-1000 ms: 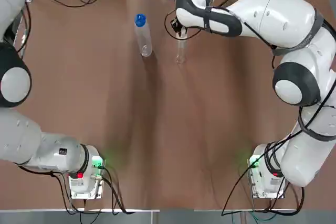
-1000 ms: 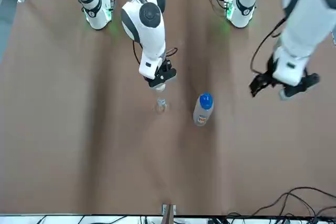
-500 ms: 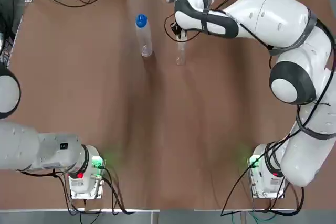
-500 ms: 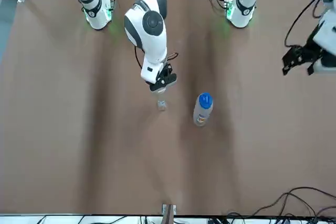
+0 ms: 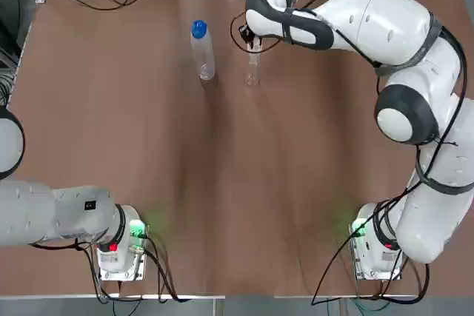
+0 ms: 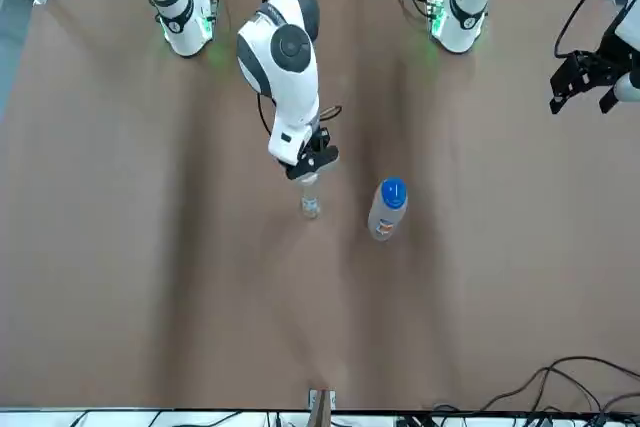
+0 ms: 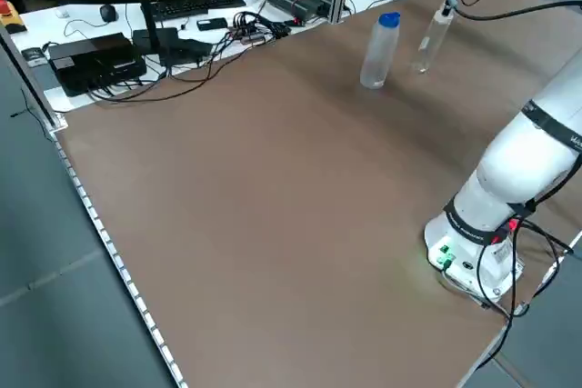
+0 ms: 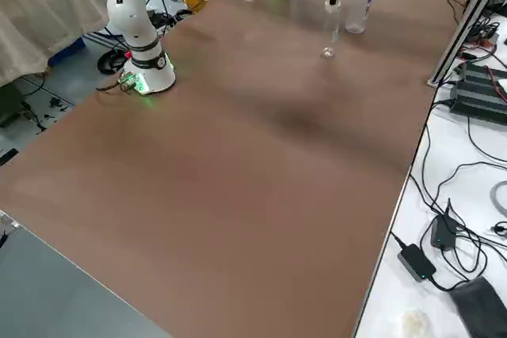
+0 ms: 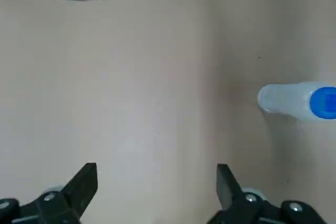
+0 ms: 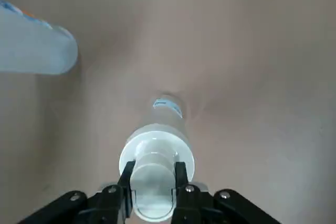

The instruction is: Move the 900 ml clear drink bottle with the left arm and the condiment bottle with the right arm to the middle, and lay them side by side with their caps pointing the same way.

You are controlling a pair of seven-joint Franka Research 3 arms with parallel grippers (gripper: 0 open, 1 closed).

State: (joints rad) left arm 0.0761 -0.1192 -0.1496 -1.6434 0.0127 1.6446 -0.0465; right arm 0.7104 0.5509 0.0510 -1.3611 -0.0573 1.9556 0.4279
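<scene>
A: State of the right tool (image 10: 154, 174)?
B: Closed narrow on the cap end of the condiment bottle (image 5: 253, 70). Its fingers (image 10: 181, 177) are seen pressed to either side of the neck. The bottle is held roughly upright at the far side of the desk (image 5: 222, 183), just beside the clear drink bottle (image 5: 201, 53) and apart from it. Whether its base is lifted off the desk cannot be told.
A: What has changed over the last second?
B: Right side: little. The tool was already at the cap, and only a small shift of tool and bottle is noted in the front view. Left side: a lot. The left tool (image 6: 583, 92) has been swung outward toward the robot's left edge of the desk and is now well apart from the drink bottle.
A: Left tool state?
B: Spread wide, nothing held. The drink bottle is caught only at the margin of the left wrist view, not between the jaws.
A: Has the drink bottle been touched?
B: No. It is left standing, blue cap (image 5: 198, 29) up, and no shift is seen across the top views.
A: What does that mean for the task?
B: The right half is judged started: grip made, lay-down not yet done. The left half is judged not started, and the arm must be brought back before that bottle can be taken. Cap direction would be set by the first bottle laid and matched by the second.
A: Risk?
B: The drink bottle could be knocked when the condiment bottle is tipped, since they stand so near.
</scene>
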